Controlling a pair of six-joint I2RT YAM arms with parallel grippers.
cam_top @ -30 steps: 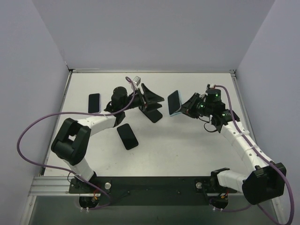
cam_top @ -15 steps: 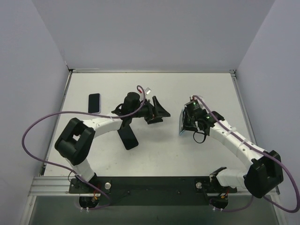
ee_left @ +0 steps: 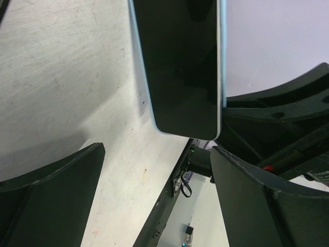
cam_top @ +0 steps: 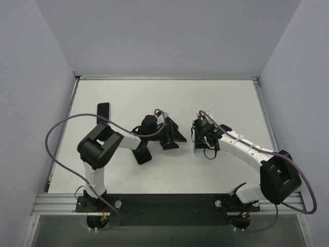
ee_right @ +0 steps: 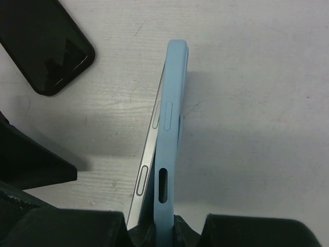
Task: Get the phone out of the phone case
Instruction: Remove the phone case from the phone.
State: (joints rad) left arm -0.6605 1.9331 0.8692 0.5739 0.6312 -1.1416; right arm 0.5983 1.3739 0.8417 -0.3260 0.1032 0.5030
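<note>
Right pincer (ee_right: 164, 226) is clamped on the blue phone case (ee_right: 168, 128), held on edge around mid-desk (cam_top: 169, 175) with the phone (ee_right: 149, 154) partly peeled out, and the left pincer (cam_top: 174, 135) gapes wide just left of it, so a sloppy grab could pinch the case too or knock it loose.

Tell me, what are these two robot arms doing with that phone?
They are working a phone out of its case. The right gripper is shut on the light blue case, holding it on edge at the table. The phone seems partly out: its silver side shows beside the case. The left gripper is wide open, facing the screen and holding nothing. Three black phones lie on the table.
</note>
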